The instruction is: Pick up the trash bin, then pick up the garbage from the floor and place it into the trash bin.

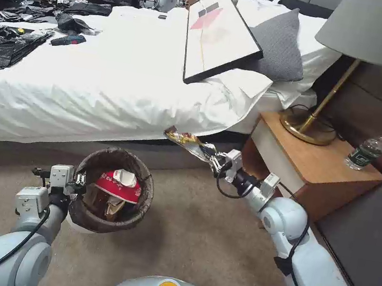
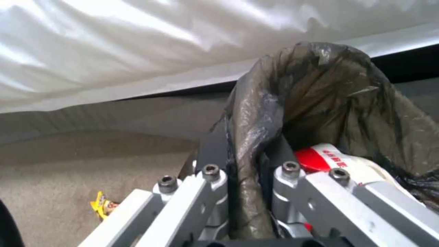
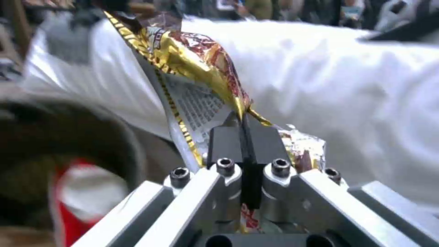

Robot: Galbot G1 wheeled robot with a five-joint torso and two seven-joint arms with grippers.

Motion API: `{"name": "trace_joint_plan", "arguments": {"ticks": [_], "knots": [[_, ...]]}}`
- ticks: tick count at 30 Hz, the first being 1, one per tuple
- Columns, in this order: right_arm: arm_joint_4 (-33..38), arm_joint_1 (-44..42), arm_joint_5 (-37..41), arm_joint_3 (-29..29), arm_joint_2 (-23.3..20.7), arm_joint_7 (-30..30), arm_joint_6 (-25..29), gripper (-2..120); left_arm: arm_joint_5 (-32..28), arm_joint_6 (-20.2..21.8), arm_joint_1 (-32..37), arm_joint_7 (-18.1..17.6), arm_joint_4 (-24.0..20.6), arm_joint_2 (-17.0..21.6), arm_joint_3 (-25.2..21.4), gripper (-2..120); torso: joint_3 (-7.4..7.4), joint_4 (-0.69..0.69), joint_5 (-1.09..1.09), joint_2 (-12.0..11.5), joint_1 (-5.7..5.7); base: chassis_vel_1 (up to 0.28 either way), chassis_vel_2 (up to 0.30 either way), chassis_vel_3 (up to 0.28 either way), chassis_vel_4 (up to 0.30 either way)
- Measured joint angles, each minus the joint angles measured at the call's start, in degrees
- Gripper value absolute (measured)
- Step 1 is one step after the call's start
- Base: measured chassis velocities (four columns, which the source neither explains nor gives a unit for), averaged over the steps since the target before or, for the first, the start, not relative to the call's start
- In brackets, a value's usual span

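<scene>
The trash bin (image 1: pixel 91 221), a small white bucket lined with a dark bag, hangs above the carpet with my left gripper (image 1: pixel 79 182) shut on its near-left rim (image 2: pixel 249 137). Inside it lie a red-and-white packet (image 1: pixel 119 186) and brown paper wrappers. My right gripper (image 1: pixel 215 159) is shut on a gold-and-brown snack wrapper (image 1: pixel 189 141), held in the air to the upper right of the bin, in front of the bed's edge. In the right wrist view the wrapper (image 3: pixel 197 65) stands up from the closed fingers (image 3: pixel 226 142), with the bin (image 3: pixel 55 137) at the left. A yellow wrapper (image 2: pixel 104 206) lies on the floor.
A white bed (image 1: pixel 114 77) with a leaning picture frame (image 1: pixel 220 34) and grey pillow (image 1: pixel 279 43) stands just behind. At the right stands a wooden nightstand (image 1: pixel 313 165) with a brass lamp (image 1: pixel 315 119) and a water bottle (image 1: pixel 371 150). Beige carpet (image 1: pixel 195 240) lies open in front.
</scene>
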Motion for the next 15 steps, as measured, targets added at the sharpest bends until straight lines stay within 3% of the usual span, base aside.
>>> {"name": "trace_joint_plan", "arguments": {"ticks": [4,15], "knots": [[3.79,1.05,0.02,-3.46,1.77,0.52,-2.64,0,-0.02,0.02,-0.18,-0.01,0.00,-0.02,0.33,7,0.00,0.00,0.00,0.00,0.00,0.000,0.000,0.000,0.000],[5.56,4.10,-5.32,-15.01,6.12,0.80,-6.54,0,0.00,0.12,-0.54,-0.03,0.00,-0.09,0.69,7,0.00,0.00,0.00,0.00,0.00,0.000,0.000,0.000,0.000]]}}
